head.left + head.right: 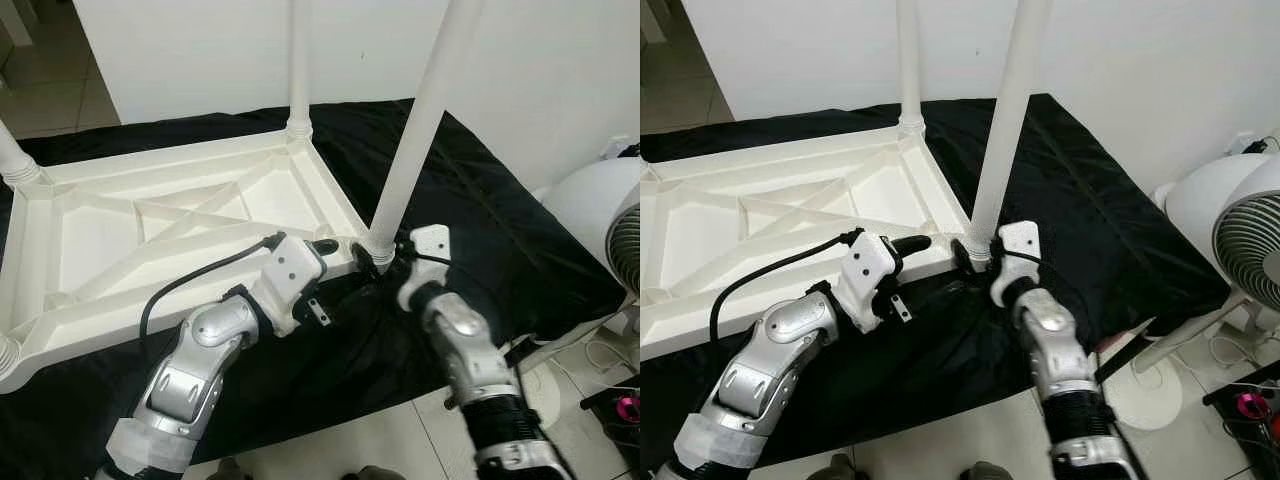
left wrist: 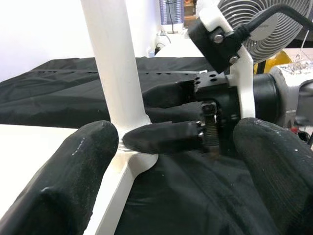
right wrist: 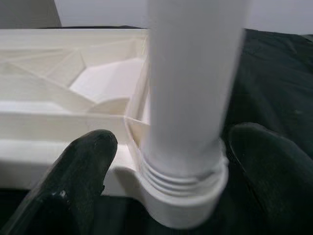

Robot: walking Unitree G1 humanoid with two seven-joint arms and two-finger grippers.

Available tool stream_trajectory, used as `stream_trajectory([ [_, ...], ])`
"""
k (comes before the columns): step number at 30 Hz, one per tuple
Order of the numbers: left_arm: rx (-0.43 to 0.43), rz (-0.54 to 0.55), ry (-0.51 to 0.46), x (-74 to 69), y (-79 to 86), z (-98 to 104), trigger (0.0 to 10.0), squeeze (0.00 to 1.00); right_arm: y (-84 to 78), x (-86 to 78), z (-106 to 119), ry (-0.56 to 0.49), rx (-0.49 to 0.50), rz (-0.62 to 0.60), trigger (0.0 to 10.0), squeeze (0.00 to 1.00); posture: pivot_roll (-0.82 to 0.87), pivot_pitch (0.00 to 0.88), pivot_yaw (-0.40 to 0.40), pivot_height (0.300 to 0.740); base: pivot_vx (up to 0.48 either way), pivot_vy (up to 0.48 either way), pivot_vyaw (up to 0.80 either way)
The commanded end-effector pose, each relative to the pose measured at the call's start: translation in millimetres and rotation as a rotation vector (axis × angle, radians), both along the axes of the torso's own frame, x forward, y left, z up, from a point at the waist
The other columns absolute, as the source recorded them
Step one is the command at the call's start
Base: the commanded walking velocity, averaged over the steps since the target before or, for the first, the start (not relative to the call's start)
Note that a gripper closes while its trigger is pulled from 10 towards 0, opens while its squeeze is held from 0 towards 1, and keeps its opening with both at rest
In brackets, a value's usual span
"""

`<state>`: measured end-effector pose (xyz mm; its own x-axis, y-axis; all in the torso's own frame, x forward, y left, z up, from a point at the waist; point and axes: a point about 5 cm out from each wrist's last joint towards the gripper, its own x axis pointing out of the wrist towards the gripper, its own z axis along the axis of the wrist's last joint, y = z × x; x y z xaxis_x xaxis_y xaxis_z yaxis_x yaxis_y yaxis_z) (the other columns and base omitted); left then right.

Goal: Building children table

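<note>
White leg (image 1: 420,120) stands upright between my right tool's (image 3: 161,171) spread fingers at its threaded base; left tool (image 1: 335,246) waits beside it, open.

One white plastic tabletop (image 1: 150,215) lying underside-up, centre left of frame. Four white cylindrical table legs: near-right (image 1: 420,120), far-right (image 1: 299,60), far-left (image 1: 15,160), near-left (image 1: 8,355). One black cloth sheet (image 1: 480,220). One white electric fan (image 1: 1240,235), right edge.
</note>
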<state>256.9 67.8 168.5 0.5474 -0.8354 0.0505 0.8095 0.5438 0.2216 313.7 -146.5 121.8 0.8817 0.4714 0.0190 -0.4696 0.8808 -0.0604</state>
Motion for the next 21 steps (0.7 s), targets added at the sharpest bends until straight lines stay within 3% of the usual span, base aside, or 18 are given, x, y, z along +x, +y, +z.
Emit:
stream_trajectory([
  [1, 0.008, 0.027, -0.014, 1.7, -0.9, 0, 10.0, 0.00, -3.9, 10.6, 5, -0.018, -0.028, 0.062, 10.0, 0.00, -0.05, 0.000, -0.014, 0.740, 0.000, 0.000, 0.00],
  [7, 0.008, 0.024, -0.015, 2.3, -1.6, 0, 10.0, 0.00, -4.9, 18.4, 8, -0.018, -0.050, 0.084, 10.0, 0.00, -0.05, 0.000, -0.014, 0.740, 0.000, 0.000, 0.00],
  [8, 0.009, 0.025, -0.018, 3.5, -2.0, 1, 10.0, 0.00, -1.8, 30.3, 13, -0.014, -0.086, 0.112, 10.0, 0.00, -0.05, 0.000, -0.013, 0.740, 0.000, 0.000, 0.00],
  [13, 0.009, 0.025, -0.020, 3.9, -2.5, 1, 10.0, 0.00, 0.3, 35.0, 16, -0.008, -0.096, 0.132, 10.0, 0.00, -0.04, 0.000, -0.014, 0.740, 0.000, 0.000, 0.00],
  [14, 0.007, 0.024, -0.024, 3.3, -4.1, 2, 10.0, 0.00, 7.1, 42.5, 19, 0.002, -0.132, 0.188, 10.0, 0.00, -0.04, 0.000, -0.015, 0.740, 0.000, 0.000, 0.00],
  [21, 0.006, 0.027, -0.024, 2.6, -4.5, 2, 10.0, 0.00, 13.5, 48.8, 17, 0.024, -0.169, 0.247, 10.0, 0.00, -0.02, 0.000, -0.020, 0.740, 0.000, 0.000, 0.00],
])
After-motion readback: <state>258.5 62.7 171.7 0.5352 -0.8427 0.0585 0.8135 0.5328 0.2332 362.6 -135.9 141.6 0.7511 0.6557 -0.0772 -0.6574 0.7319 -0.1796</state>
